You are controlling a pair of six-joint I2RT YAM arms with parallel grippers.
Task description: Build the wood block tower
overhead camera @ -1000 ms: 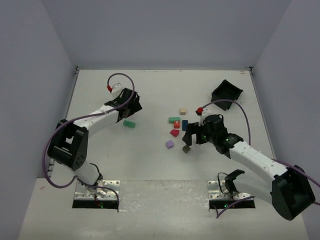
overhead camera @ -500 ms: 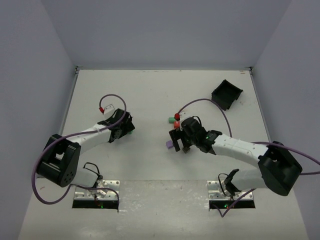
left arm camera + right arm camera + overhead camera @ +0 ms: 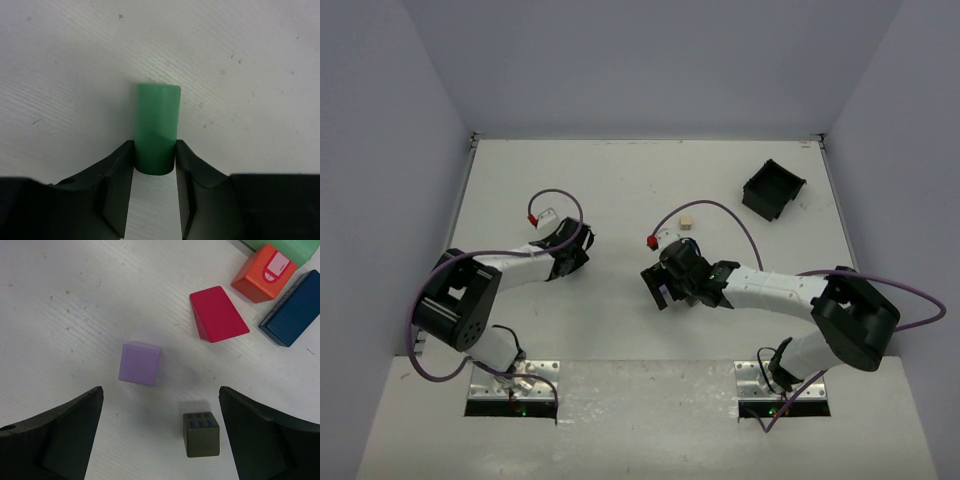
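The left fingers (image 3: 115,185) are clamped on the near end of a green block (image 3: 158,120) on the white surface (image 3: 250,75). The right fingers (image 3: 65,440) stand wide above a purple cube (image 3: 140,363) and a dark olive cube (image 3: 201,434). A red wedge (image 3: 218,314), orange block (image 3: 264,272) and blue block (image 3: 292,308) lie loose nearby.

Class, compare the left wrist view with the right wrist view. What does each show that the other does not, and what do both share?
Only the left wrist view: the left pincer closed on a green block, one finger against each side.
Only the right wrist view: the right pincer open above a purple cube and an olive cube, with a red wedge, orange block, dark blue block and another green piece's edge beyond.
Both: black fingers at the bottom, and the white table.
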